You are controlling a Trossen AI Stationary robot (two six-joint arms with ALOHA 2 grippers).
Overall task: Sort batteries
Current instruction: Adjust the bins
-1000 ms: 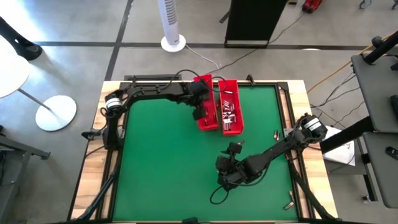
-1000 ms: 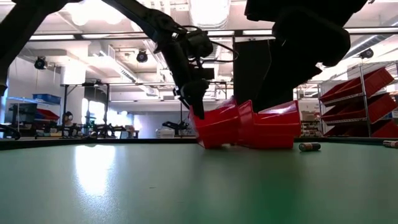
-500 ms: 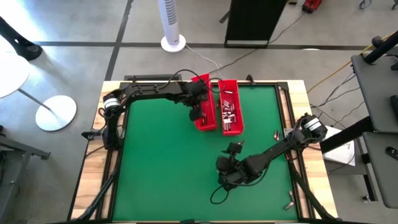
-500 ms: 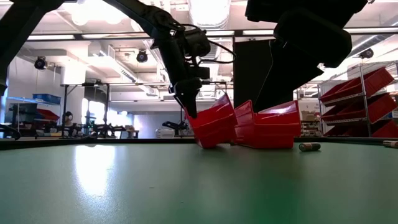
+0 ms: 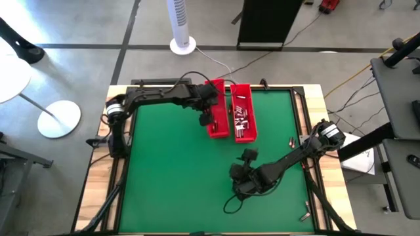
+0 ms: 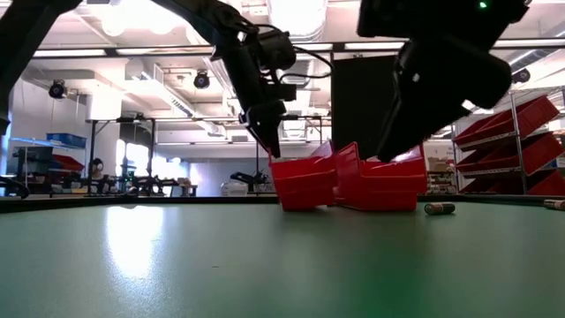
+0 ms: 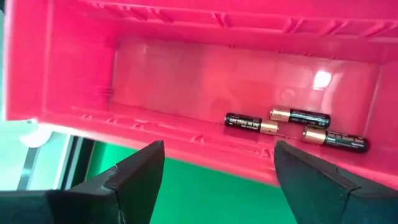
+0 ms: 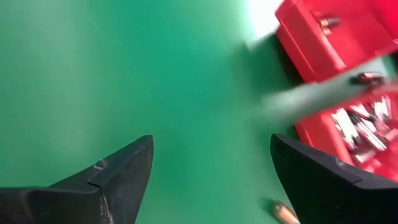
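1. The left gripper hangs just above the left edge of the left red tray at the far middle of the green table. Its fingers are spread apart and hold nothing.
2. Inside that tray, the left wrist view shows three dark batteries with gold ends lying close together on the tray floor.
3. The right red tray stands just apart from the left one and holds a heap of silvery batteries.
4. The right gripper is over bare table nearer the front, well apart from both trays. Its fingers are wide apart and empty.
5. Loose batteries lie near the table's right edge, and another battery lies just right of the trays in the low view.
6. Judgement: a drop into the left tray looks finished, so the step in hand is going for another battery.
7. The next move calls for one open gripper to settle over a single battery and close on it.
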